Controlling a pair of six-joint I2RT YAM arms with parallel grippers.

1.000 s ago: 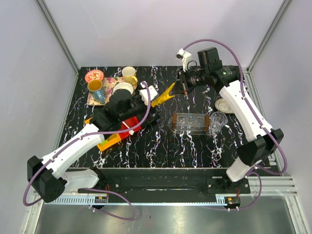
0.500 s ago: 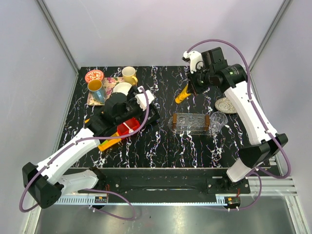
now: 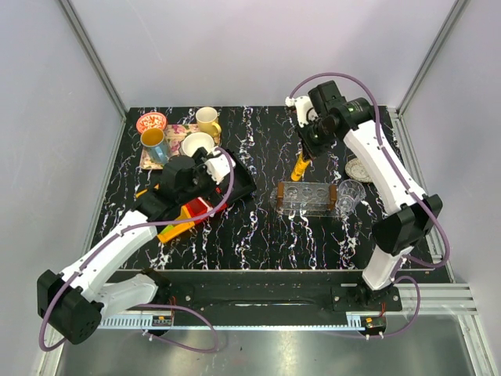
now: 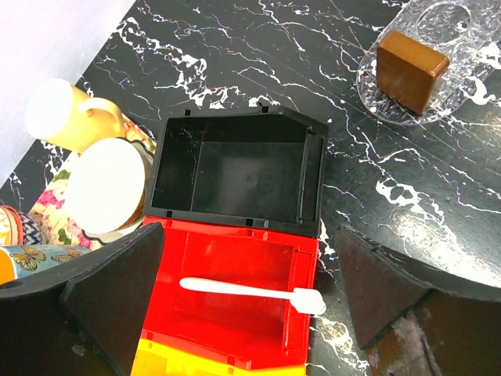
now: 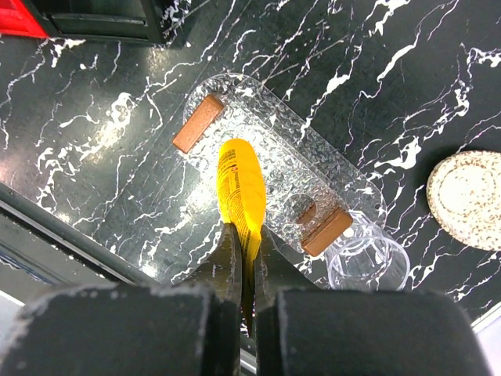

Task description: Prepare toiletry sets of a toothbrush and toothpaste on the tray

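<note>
A white toothbrush [image 4: 250, 290] lies across the red bin [image 4: 235, 329], its head resting on the bin's right rim. My left gripper [image 4: 250, 301] [image 3: 205, 196] hovers over that bin, open wide, one finger on each side and nothing held. My right gripper [image 5: 246, 235] [image 3: 306, 154] is shut on the flat end of the orange-yellow toothpaste [image 5: 241, 188] [image 3: 300, 167]. The tube hangs nose-down above the clear oval tray [image 5: 325, 164] [image 4: 470, 55]. On that tray stands the clear rack [image 3: 308, 196] with brown ends [image 5: 197, 123].
An empty black bin [image 4: 235, 176] adjoins the red one, and a yellow bin [image 3: 174, 229] lies on its other side. The floral tray with cups [image 3: 168, 141] sits back left beside a red bowl [image 3: 151, 122]. A clear glass [image 3: 350, 194] and a speckled dish [image 3: 360, 168] lie right of the rack.
My right gripper has carried the toothpaste right and nearer, from the back middle to above the rack, and the tube now hangs down. My left gripper has opened wider and drawn back over the red bin.
</note>
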